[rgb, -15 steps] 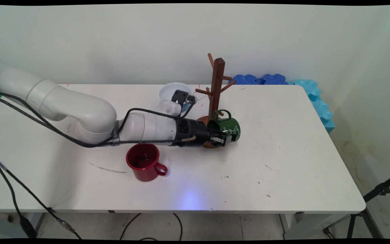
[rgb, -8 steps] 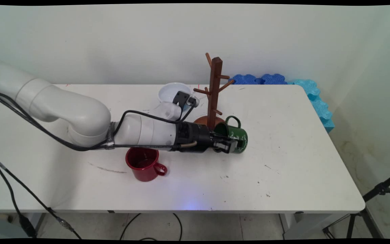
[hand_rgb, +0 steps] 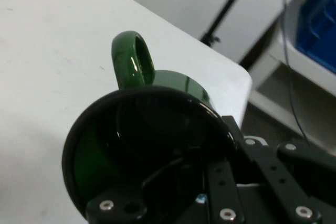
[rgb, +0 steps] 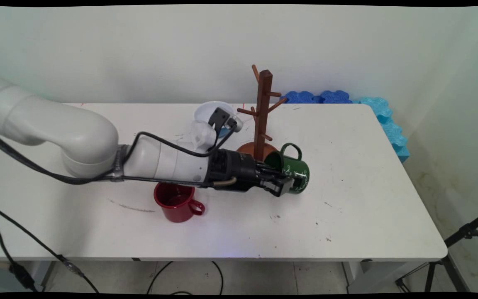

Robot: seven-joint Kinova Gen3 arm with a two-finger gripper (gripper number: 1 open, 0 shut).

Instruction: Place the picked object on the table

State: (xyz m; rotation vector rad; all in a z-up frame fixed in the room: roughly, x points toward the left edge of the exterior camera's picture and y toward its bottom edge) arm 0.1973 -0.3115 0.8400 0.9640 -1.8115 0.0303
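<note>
Tilted green mug (rgb: 295,173) in tool (rgb: 281,183)

Green mug (rgb: 295,174) lying tilted in the claw's (rgb: 282,185) grip

The glossy dark-green mug is sitting at the claw's tip, clamped by its wall, one finger reaching inside the dark mouth and the other pressing outside. It is leaning on its side, its mouth facing back along the claw and its loop handle (hand_rgb: 132,66) pointing up, away from the fingers.
</note>
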